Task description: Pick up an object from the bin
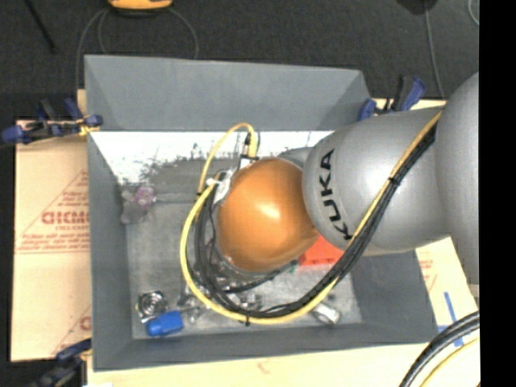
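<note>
Camera view: arm enters from the right, and its orange wrist cover hangs over the middle of the bin. The gripper is hidden beneath the cover, so I cannot tell whether it is released or clenched, nor which thing it is over.

Nearest candidates:
- Red-orange block, at the cover's right edge and partly under the arm. Looks rigid and light; take it across its flat sides.
- Small silvery piece, near the front wall. Likely hard and slippery.

Front-left corner: blue cap-like piece just beside a shiny round metal part. The blue one looks like light plastic with an easy grip. The metal one is probably denser and prone to slide.

Clear pinkish trinket lies well apart, near the left wall, and may be fragile.

Obstructions: yellow cable loop and black cables drape low around the wrist, close to the floor clutter. The walls crowd the corner items.
</note>
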Robot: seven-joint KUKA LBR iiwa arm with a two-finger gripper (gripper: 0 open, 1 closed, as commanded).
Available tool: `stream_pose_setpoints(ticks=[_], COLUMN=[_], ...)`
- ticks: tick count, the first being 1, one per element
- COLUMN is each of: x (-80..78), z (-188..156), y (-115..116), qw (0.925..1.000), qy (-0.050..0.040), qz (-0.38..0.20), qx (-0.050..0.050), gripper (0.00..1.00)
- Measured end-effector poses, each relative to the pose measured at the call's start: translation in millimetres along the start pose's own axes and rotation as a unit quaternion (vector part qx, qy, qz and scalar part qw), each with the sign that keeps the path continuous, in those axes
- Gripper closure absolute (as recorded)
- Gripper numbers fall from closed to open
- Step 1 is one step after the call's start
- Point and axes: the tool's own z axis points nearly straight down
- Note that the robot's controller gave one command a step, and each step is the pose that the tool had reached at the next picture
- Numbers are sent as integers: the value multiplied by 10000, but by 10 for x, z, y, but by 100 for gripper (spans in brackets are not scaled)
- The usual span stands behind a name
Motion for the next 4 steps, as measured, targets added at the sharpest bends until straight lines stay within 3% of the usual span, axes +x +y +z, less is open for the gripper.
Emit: stream_pose_setpoints(ticks=[1, 2, 3, 4], x=[-831, -804, -807, -829], z=[171, 156, 162, 524], y=[140, 125, 129, 45], qw=[9998, 9998, 9998, 10000], qy=[-3, 0, -4, 46], qz=[-211, -179, -176, 81], qx=[12, 15, 10, 4], gripper=[0, 100, 0, 0])
